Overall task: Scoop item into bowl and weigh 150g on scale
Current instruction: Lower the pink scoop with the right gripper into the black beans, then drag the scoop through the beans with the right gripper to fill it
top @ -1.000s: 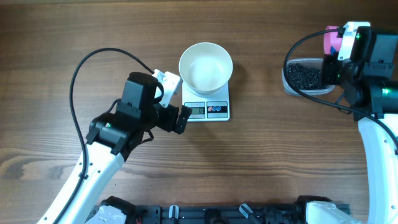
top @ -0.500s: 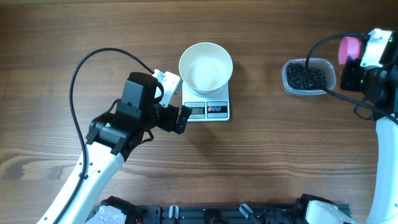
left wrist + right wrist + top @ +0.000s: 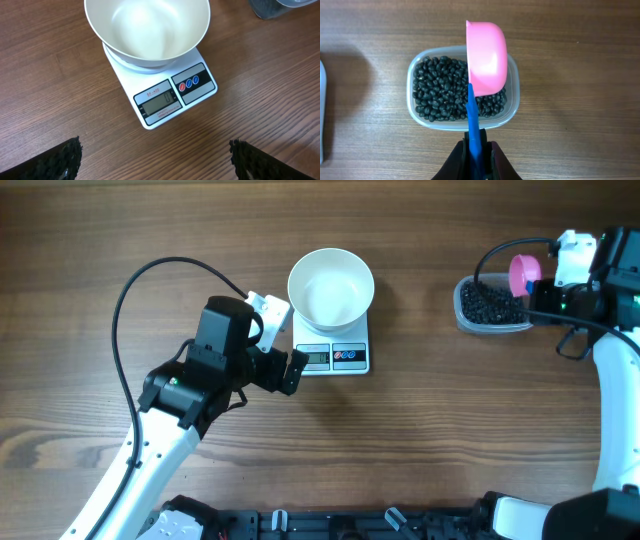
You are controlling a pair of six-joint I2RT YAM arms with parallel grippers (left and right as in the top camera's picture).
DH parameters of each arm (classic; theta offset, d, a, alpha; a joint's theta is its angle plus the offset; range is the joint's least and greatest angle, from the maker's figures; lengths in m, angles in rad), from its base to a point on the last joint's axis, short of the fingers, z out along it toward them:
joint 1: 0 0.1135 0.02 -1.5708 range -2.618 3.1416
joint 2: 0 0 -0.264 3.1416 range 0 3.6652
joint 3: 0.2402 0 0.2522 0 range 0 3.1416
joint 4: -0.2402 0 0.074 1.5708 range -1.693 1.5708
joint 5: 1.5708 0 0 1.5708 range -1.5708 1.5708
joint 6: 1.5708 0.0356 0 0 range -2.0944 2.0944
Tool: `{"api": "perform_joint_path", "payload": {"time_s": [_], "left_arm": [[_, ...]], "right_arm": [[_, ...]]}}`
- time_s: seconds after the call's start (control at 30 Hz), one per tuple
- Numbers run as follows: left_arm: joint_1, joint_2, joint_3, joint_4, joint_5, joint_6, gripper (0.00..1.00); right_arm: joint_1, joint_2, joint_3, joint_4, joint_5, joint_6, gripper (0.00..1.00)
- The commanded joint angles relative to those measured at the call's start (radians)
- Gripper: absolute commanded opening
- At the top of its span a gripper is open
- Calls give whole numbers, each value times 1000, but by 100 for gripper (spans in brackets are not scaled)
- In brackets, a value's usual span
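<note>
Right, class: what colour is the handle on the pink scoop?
Blue. The scoop handle shows best in the right wrist view.

Clear wood between scale and tub

Bare table (image 3: 415, 395) separates the scale (image 3: 332, 356) (the bowl (image 3: 331, 287) covers its platform) from the tub (image 3: 478, 308). The pink scoop (image 3: 523, 275) hangs over the tub's right end, and the left gripper (image 3: 284, 340) crowds the scale's left edge.

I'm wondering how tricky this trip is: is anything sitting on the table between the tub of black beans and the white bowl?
Nothing visible does. Bare wood runs from the tub to the bowl on the scale; the open left end effector sits on the scale's far side.
</note>
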Motion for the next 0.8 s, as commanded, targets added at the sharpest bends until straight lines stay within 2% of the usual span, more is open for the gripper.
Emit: {"api": "perform_joint_path", "payload": {"time_s": [0.0,0.6,0.77], "left_arm": [[-5,3,-6,3,16,2,100],[-5,3,-6,3,16,2,100],[-5,3,-6,3,16,2,100]], "right_arm": [[-2,43,-3,2,-24,-25,4],[-2,167,-4,-6,-8,-76,4],[-2,167,-4,-6,82,-76,4]]}}
